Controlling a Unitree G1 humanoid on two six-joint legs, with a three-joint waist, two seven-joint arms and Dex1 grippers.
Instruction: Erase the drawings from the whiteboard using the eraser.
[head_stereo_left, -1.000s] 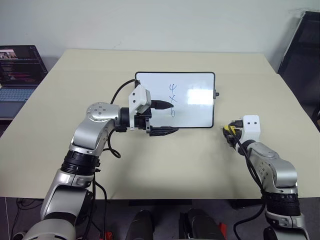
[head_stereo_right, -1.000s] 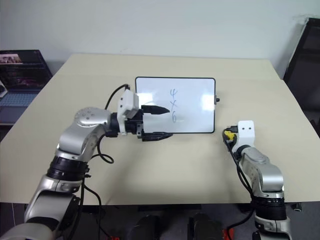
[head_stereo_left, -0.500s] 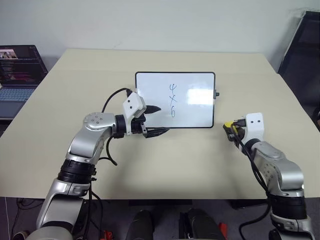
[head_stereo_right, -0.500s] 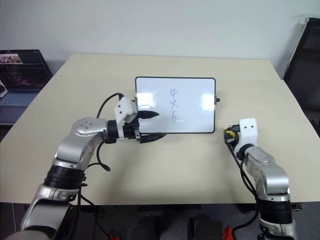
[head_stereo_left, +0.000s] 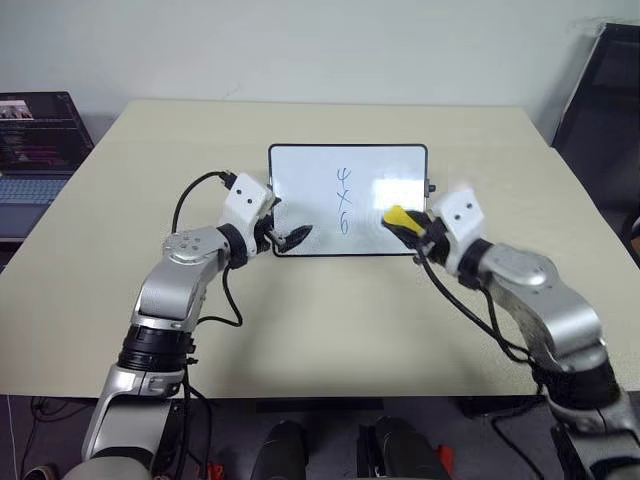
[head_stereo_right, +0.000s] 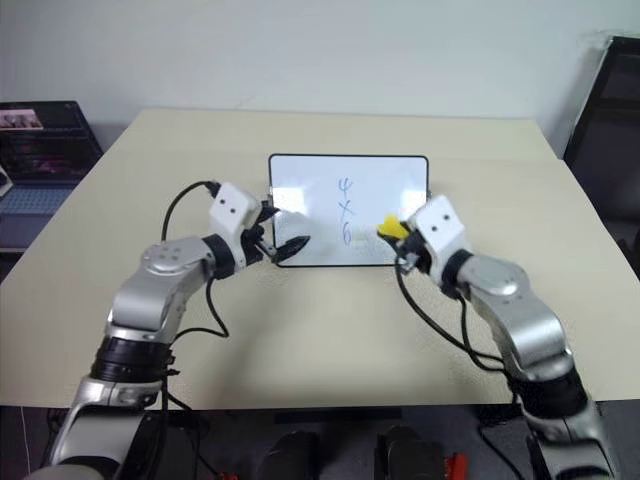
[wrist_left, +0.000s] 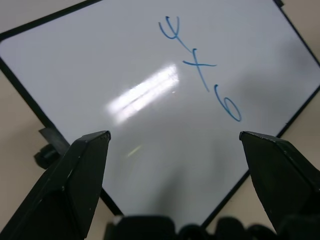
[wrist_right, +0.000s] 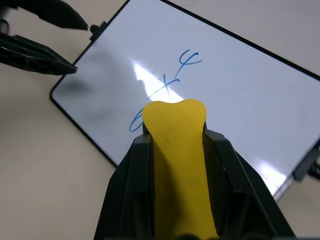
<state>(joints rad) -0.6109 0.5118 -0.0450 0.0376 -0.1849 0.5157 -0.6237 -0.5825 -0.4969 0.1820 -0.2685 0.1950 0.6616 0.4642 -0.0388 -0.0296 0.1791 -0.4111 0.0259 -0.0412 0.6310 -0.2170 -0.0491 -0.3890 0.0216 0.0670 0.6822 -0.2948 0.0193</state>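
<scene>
The whiteboard (head_stereo_left: 305, 180) lies flat in the middle of the table, with the blue drawings (head_stereo_left: 343, 200) stacked near its centre. My left gripper (head_stereo_left: 288, 228) is open at the board's near left corner, and its two black fingers (wrist_left: 75, 175) stand wide apart with the board ahead of them. My right gripper (head_stereo_left: 412, 225) is shut on the yellow eraser (head_stereo_left: 397, 217). It holds the eraser just over the board's near right part, a little right of the drawings (wrist_right: 170, 80). In the right wrist view the eraser (wrist_right: 176, 150) juts out between the fingers. Whether it touches the board I cannot tell.
The beige table (head_stereo_left: 330, 320) has free room around the board. An open laptop (head_stereo_left: 35, 140) sits off its left edge. A black panel (head_stereo_left: 600, 100) stands at the right. Black cables hang from both wrists.
My right arm lifted off the table at the right and swung left with the eraser, over the board's near right part. My left gripper drew back left to the board's corner and turned.
</scene>
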